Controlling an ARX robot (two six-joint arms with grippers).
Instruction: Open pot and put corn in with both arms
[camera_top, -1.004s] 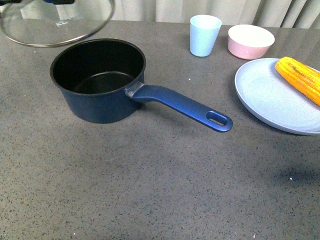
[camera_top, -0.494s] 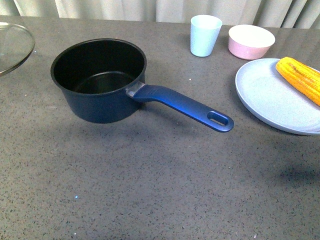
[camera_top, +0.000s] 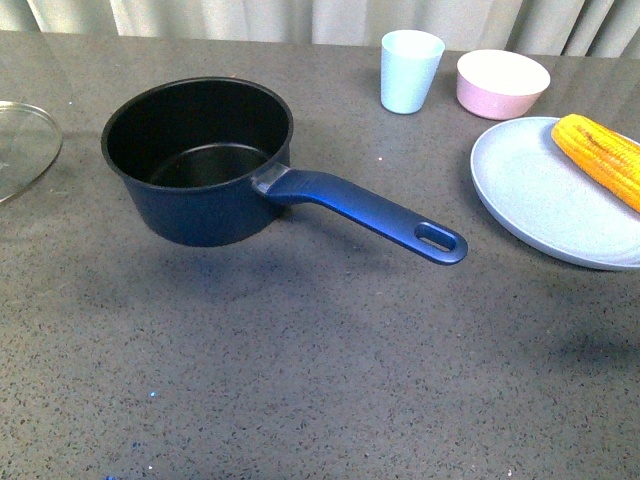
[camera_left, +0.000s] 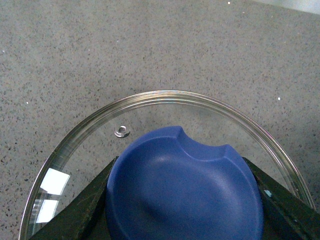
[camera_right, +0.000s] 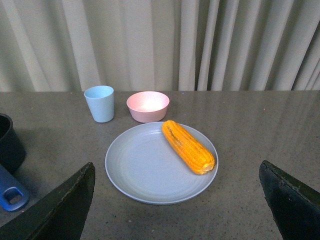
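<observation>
Pot (camera_top: 200, 170), handle (camera_top: 370, 212) toward near right

Dark navy pot (camera_top: 197, 165) stands upright and uncovered, long handle pointing right; its glass lid (camera_top: 20, 150) is off to the left. Yellow corn cob (camera_top: 602, 156) lies on a plate (camera_top: 530, 190), well apart.

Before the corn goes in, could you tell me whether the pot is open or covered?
Open: the pot shows its bare black inside; the glass lid is off beside it.

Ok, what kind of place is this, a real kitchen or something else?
Likely a staged tabletop setup, not a working kitchen: a grey speckled countertop, a pleated curtain behind it, and only a few props like the pot and the corn on a plate.
</observation>
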